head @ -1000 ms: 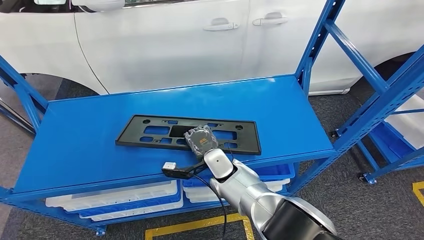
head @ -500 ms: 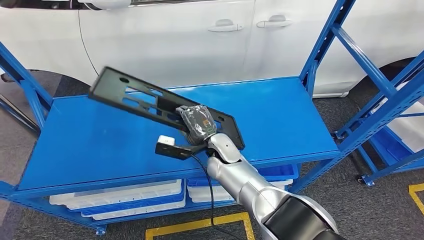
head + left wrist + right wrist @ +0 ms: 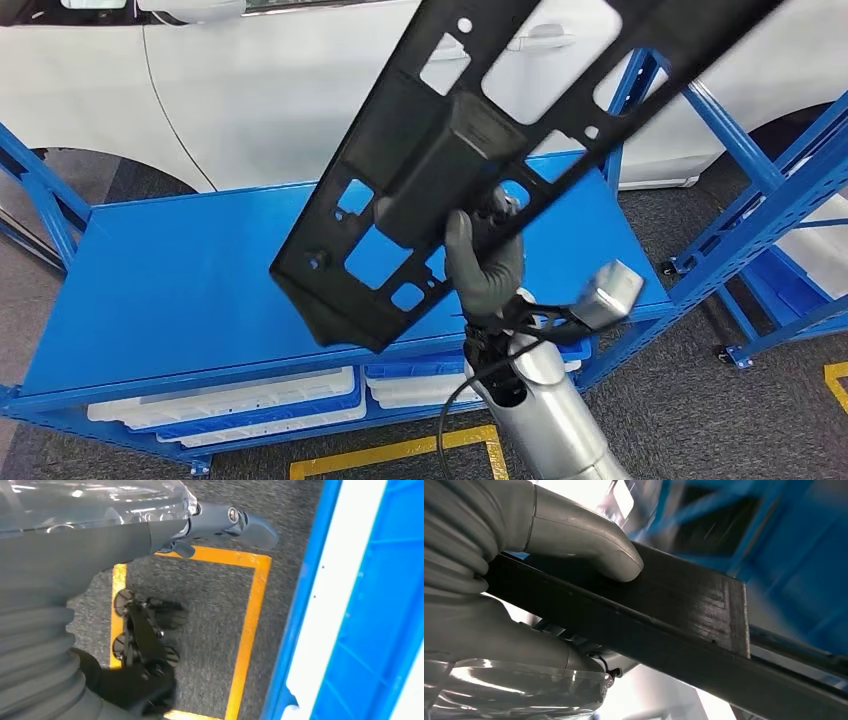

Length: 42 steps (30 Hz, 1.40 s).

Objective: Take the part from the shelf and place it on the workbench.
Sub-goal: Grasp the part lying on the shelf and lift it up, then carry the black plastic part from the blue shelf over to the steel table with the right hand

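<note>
- In the head view I see the blue shelf (image 3: 180, 290), a metal rack with a flat top board and blue uprights at its right side.
- Under the top board, near the front edge, white trays (image 3: 230, 395) sit in blue bins on the lower level.
- Behind the rear edge of the shelf stands a white car (image 3: 250, 90); its door handles are visible at the top of the picture.
- The floor (image 3: 700, 420) is dark grey carpet with yellow marking lines (image 3: 400, 450) in front of the shelf.
- My right hand (image 3: 485, 262) holds the black part (image 3: 440, 165). In the head view dark fingers wrap one long edge of it.
- In the right wrist view the thumb (image 3: 589, 542) presses on the flat face of the part (image 3: 674, 615).
- The part is a long flat plate with many cut-out windows. It is in the air above the front right area of the shelf, steeply tilted, with the lower end toward the front edge and the upper end going out of the picture top.
- One second ago the part lay flat on the middle of the top board, with my hand on it. Half a second ago its left end was already raised. Now it touches the board nowhere.
- My left hand (image 3: 150, 535) hangs over the carpet and a yellow line (image 3: 250, 615). It is wide open.
</note>
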Each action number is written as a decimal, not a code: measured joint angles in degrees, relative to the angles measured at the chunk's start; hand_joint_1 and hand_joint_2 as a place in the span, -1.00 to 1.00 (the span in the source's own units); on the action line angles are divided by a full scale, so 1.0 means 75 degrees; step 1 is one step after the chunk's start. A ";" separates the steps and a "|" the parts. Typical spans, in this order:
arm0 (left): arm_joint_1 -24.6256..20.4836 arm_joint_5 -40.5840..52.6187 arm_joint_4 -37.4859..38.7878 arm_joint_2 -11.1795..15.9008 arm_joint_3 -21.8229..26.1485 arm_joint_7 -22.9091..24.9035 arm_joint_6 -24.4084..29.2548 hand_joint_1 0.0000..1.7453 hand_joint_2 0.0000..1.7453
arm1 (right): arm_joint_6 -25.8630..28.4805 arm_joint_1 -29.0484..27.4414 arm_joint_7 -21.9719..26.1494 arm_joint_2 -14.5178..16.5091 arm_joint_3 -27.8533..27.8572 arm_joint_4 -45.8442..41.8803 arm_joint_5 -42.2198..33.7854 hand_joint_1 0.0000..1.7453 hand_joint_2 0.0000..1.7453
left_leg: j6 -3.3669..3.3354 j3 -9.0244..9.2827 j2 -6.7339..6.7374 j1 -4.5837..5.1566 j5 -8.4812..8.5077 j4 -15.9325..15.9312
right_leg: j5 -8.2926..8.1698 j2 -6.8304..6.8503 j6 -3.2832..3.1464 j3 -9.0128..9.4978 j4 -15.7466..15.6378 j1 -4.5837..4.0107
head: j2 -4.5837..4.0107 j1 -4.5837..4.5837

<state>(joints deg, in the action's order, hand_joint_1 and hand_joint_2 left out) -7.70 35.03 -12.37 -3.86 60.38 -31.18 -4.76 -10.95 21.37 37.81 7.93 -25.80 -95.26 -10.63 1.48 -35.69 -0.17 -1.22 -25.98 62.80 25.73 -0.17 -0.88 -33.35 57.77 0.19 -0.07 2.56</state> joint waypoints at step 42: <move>0.0325 0.0332 0.0000 0.0242 0.0004 0.0932 0.0225 -1.00 1.00 | -0.1185 -0.1310 0.0284 -0.0654 -0.0793 -0.2395 0.0423 1.00 1.00 | -0.0388 0.0340 0.0049 0.0061 0.0078 -0.0634 | 0.0964 0.0024 0.0453 -0.1148 0.2198 0.0080 | 0.0000 -0.0003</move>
<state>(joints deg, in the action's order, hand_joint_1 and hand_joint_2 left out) -5.26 37.52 -12.37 -2.05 60.41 -24.19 -3.07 -19.84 11.54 39.93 3.02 -31.74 -113.22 -7.46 -1.43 -33.14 0.20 -0.76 -25.39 58.05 32.96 0.01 2.52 -41.96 74.26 0.79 -0.07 2.54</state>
